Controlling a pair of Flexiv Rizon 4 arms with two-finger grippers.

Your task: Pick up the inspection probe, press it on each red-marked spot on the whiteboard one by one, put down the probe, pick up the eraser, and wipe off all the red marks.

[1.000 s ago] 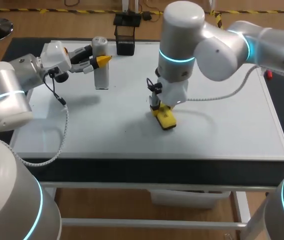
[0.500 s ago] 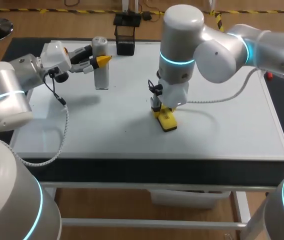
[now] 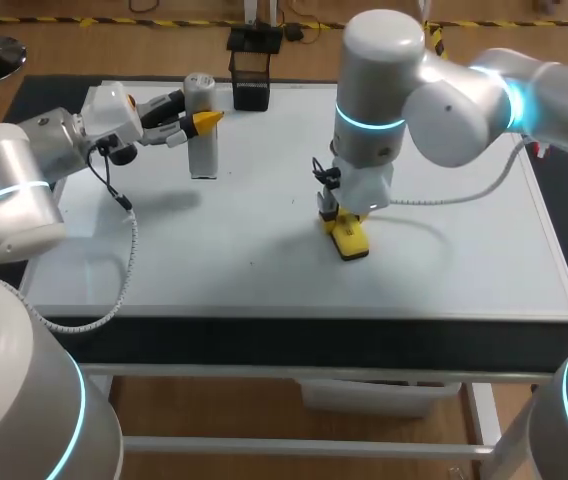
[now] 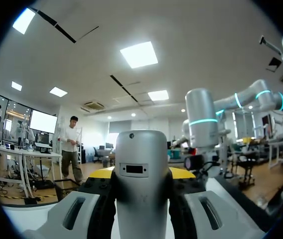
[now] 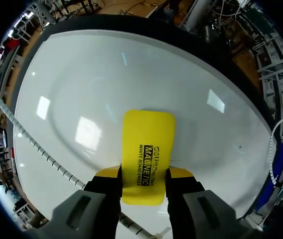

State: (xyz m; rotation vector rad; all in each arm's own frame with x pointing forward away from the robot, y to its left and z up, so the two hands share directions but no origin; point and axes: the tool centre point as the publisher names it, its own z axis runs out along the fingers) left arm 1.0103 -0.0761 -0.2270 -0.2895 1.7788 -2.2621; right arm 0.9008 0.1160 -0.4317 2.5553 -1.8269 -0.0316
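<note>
Eraser [image 5: 147,144] sits clamped in the right hand [image 5: 144,173], seemingly flat on the whiteboard [image 3: 444,260]; the left hand [image 4: 141,173] grips the probe [image 4: 141,191].

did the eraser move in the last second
Yes. The eraser, gripped in the right pincer, has slid rightward across the whiteboard, farther from the black holder at the board's far edge.

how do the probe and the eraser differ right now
The probe is a grey cylinder; the eraser is a flat yellow block. The probe stands upright near the whiteboard's far left corner; the eraser lies flat near its middle. Shared: each is gripped, the probe by the left pincer, the eraser by the right pincer.
</note>
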